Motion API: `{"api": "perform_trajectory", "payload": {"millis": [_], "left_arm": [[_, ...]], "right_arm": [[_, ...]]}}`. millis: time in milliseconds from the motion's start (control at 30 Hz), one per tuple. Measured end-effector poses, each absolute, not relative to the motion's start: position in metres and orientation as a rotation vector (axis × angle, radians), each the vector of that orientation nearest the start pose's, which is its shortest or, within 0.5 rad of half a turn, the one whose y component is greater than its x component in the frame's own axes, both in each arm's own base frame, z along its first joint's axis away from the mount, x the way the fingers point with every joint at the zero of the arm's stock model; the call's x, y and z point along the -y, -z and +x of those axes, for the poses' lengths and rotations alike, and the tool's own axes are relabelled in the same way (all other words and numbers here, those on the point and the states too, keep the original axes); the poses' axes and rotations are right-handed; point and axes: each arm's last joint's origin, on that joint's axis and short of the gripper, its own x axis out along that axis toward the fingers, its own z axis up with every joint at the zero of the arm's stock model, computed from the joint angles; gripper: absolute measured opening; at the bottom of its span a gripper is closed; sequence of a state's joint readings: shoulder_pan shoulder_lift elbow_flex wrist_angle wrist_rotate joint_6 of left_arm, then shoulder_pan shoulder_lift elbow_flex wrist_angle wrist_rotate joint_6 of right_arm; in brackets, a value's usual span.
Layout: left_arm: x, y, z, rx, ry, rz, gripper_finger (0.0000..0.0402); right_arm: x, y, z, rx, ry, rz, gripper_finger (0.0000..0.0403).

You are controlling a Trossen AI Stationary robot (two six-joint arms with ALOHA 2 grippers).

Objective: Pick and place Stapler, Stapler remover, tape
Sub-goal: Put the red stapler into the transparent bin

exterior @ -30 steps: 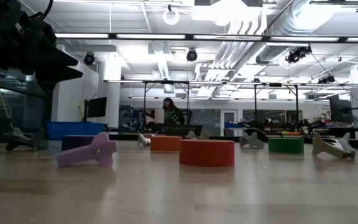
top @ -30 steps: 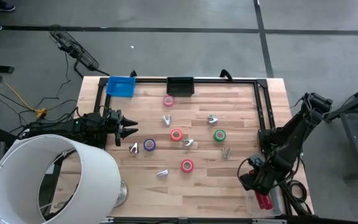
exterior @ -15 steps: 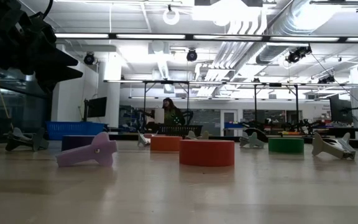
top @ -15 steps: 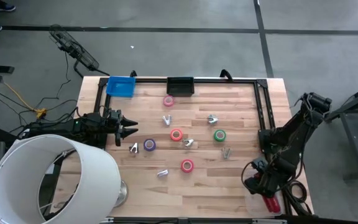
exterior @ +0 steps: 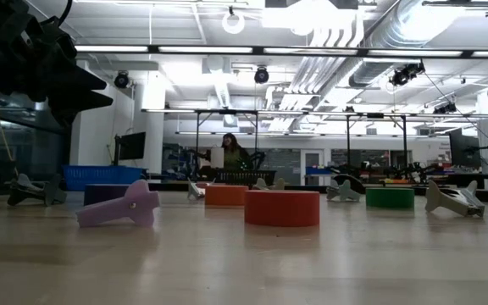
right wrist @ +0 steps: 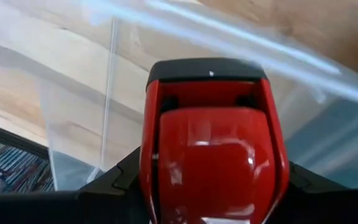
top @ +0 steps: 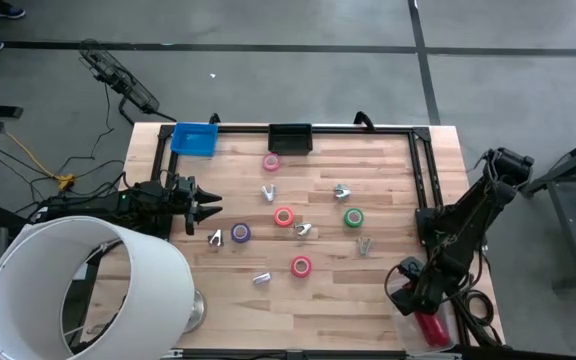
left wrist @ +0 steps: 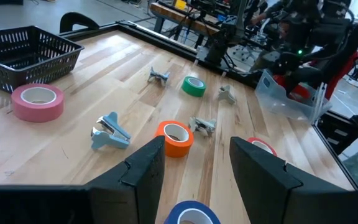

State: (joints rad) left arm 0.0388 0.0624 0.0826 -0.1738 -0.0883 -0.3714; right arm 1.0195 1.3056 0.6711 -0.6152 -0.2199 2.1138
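The glossy red stapler [top: 430, 325] is in my right gripper [top: 415, 293], which is shut on it over a clear plastic bin [top: 446, 322] at the table's near right corner. In the right wrist view the stapler [right wrist: 210, 143] takes up the lower middle of the picture. My left gripper [top: 208, 208] hovers open above the table's left side, touching nothing. Tape rolls lie flat on the wood: pink [top: 271, 162], orange [top: 284, 216], green [top: 353, 216], purple [top: 240, 232] and red [top: 301, 266]. Small silvery staple removers [top: 341, 190] lie among them. My right gripper holds the stapler pinched between its two fingers [right wrist: 120, 180], one on each long side [right wrist: 151, 180]. The stapler sticks out ahead of the fingers, its black-capped end [right wrist: 207, 70] farthest from them, slanting down over the bin. Whether it touches the bin I cannot tell.
A black mesh basket [top: 290, 138] and a blue tray [top: 194, 139] stand at the far edge. A black frame [top: 423, 170] runs along the right side. A large white lampshade [top: 78, 290] covers the near left corner. Bare wood lies near the front middle.
My right gripper has shifted a little with the stapler over the clear bin. The left arm and the things on the table have kept still.
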Motion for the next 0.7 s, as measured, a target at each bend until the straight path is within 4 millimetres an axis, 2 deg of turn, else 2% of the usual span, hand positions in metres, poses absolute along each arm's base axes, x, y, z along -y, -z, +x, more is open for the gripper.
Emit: {"api": "perform_trajectory", "payload": {"millis": [267,300,433,500,700], "left_arm": [[-0.006,-0.170,0.096,-0.128,-0.154,-0.367,0.0177],[-0.006,-0.170,0.096,-0.128,-0.154,-0.366,0.0177],[-0.006,-0.170,0.096,-0.128,-0.154,-0.367,0.0177],[-0.006,-0.170,0.096,-0.128,-0.154,-0.367,0.0177],[-0.006,-0.170,0.096,-0.128,-0.154,-0.367,0.0177]], "right_arm": [[-0.177,-0.176,0.101,-1.607,0.522,1.114,0.0193],[-0.175,-0.178,0.100,-1.609,0.516,1.115,0.0201],[-0.169,-0.185,0.094,-1.657,0.493,1.089,0.0304],[-0.167,-0.188,0.093,-1.656,0.460,1.089,0.0337],[-0.160,-0.199,0.089,-1.632,0.373,1.089,0.0358]]}}
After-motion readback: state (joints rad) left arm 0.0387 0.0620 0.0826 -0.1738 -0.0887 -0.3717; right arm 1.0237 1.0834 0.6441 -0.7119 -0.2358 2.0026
